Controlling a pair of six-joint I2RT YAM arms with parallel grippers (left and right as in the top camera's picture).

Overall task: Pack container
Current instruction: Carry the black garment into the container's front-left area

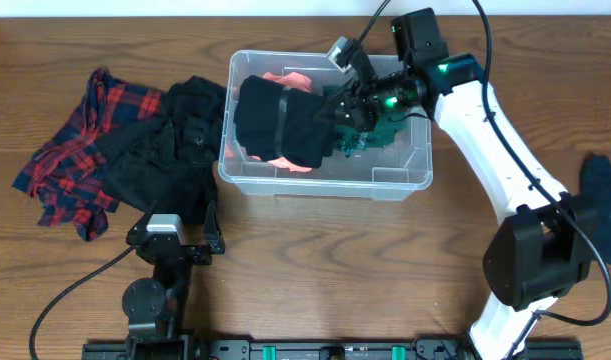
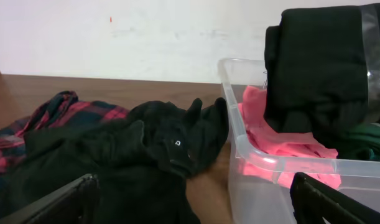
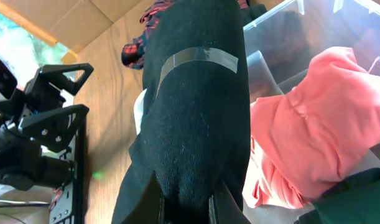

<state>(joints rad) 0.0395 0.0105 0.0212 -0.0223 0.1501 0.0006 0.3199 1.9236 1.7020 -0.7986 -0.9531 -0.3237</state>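
From my remote station, I watch the right gripper (image 1: 347, 112) (image 3: 186, 190) hang over the container (image 1: 325, 186), its 2 fingers pinched nearly together on one end of a folded black bundle (image 1: 280, 122) (image 3: 199, 106) crossed by a grey band. The bundle hangs above the tub, over its left half, and its lower end is above a pink garment (image 1: 290, 78) (image 3: 320, 124) lying on the bottom. A dark green garment (image 1: 380, 135) fills the tub's right side, under the gripper.

The container, a clear plastic tub, stands on the wooden table (image 1: 385, 260) at the centre of the overhead view, toward the far edge.

The left gripper (image 1: 175, 243) (image 2: 196, 208) hovers near the table's front edge, jaws spread wide and holding nothing. Its camera looks across a heap of black clothing (image 1: 165, 150) (image 2: 152, 143) just left of the tub, touching its near corner. A red plaid shirt (image 1: 70, 150) (image 2: 71, 109) lies farther left, partly under that heap. A dark blue cloth (image 1: 605, 190) rests alone at the table's right edge.
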